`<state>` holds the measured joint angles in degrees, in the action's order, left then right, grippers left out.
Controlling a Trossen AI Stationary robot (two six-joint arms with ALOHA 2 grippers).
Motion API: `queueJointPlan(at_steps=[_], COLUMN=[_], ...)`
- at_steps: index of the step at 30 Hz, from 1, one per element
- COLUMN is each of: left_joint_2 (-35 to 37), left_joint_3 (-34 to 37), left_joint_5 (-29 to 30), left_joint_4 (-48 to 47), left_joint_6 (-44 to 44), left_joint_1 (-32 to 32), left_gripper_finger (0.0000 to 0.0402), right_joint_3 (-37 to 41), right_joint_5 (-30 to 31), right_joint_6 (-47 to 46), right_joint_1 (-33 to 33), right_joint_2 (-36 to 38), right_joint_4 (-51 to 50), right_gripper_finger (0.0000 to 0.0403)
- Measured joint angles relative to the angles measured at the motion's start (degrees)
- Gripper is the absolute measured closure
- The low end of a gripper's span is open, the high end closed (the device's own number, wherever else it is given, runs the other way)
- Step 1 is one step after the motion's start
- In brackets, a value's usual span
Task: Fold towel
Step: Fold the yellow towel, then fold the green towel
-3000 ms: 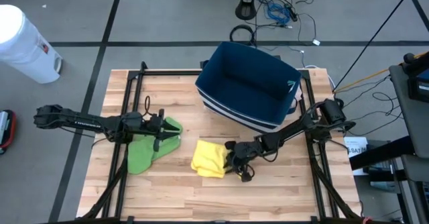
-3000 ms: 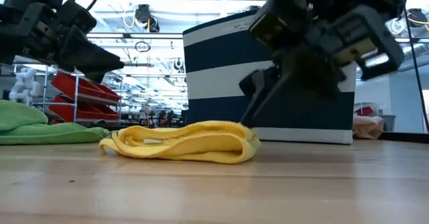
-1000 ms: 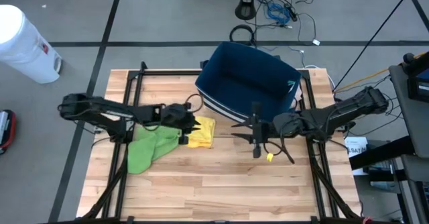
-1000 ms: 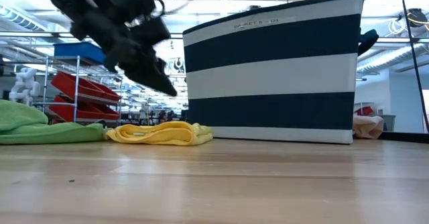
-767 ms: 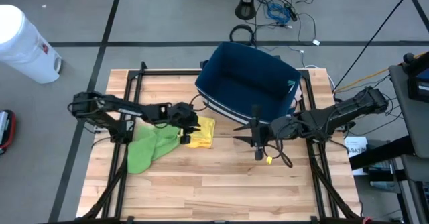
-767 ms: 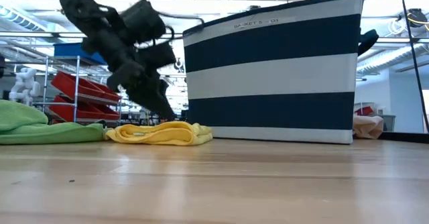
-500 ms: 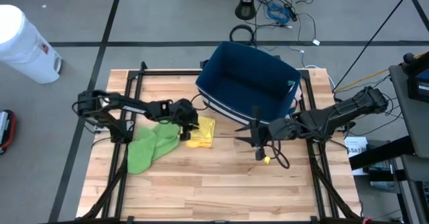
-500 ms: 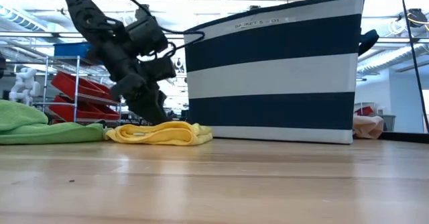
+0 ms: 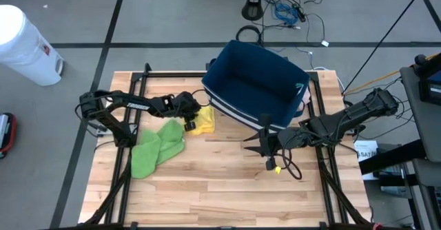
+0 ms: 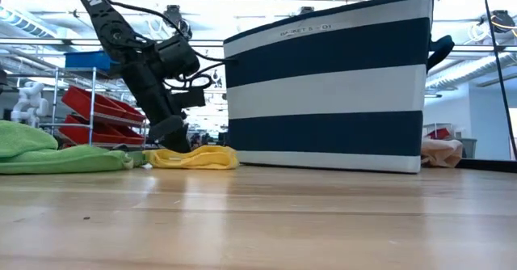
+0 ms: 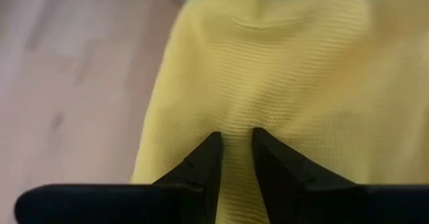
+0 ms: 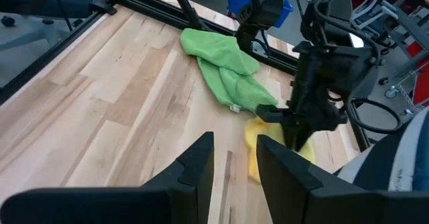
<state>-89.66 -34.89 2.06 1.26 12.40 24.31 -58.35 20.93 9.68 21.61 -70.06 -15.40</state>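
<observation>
**Left jaws pressing on the yellow towel beside the striped basket**

Landmark: the navy-and-white striped basket (image 9: pixel 256 92), standing at the far middle of the wooden counter (image 9: pixel 207 195).

Nearest the viewer in the low view, bare counter planks are lying in front of the basket. On the basket's right-hand near side, the right gripper (image 9: pixel 268 149) is hanging over the counter, well apart from both towels; in its own wrist view the two dark fingers (image 12: pixel 194 167) are standing slightly parted with nothing between them, so its jaws are released.

Just beside the basket's left near corner, the folded yellow towel (image 9: pixel 202 120) is lying flat on the counter, its edge close to the basket's wall. The left gripper (image 9: pixel 189 117) is coming down on the side of this towel that is turned away from the basket. In the left wrist view the fingertips (image 11: pixel 208 153) are standing close together, pressing into the yellow cloth (image 11: pixel 281 70); whether a fold is pinched between them cannot be told.

Farther from the basket, beyond the yellow towel, a crumpled green towel (image 9: pixel 156 147) is lying on the counter, just beside the yellow one.

Off the counter, far to the basket's left, a white bin (image 9: pixel 24 45) is standing on the floor.
</observation>
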Motion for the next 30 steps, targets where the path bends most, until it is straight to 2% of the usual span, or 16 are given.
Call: queueJointPlan(at_steps=[8,14,17,22,30], left_joint_2=[0.5,1.2,2.6,5.6,6.4], left_joint_3=[-1.4,-6.9,-10.5,-15.3,-19.7], left_joint_5=[9.8,11.4,15.4,16.5,16.5], left_joint_4=[-2.0,-7.6,-10.1,-17.8,-38.4], left_joint_6=[-1.2,-2.4,-2.9,-3.1,-8.2], left_joint_1=[1.5,0.6,-0.8,-3.9,-9.2], left_gripper_finger=[0.0308,0.0308,0.0308,0.0308,0.0308], right_joint_3=[0.0,0.0,0.0,0.0,-0.1], right_joint_5=[0.0,0.0,0.0,-0.1,-0.5], right_joint_6=[0.0,0.1,0.1,-0.6,-0.9], right_joint_1=[0.3,0.3,0.3,0.3,1.1], right_joint_2=[0.0,0.0,0.0,0.0,0.0], right_joint_4=[-0.4,-1.2,-2.1,-3.6,-5.5], right_gripper_finger=[0.0303,0.0303,0.0303,0.0303,0.0303])
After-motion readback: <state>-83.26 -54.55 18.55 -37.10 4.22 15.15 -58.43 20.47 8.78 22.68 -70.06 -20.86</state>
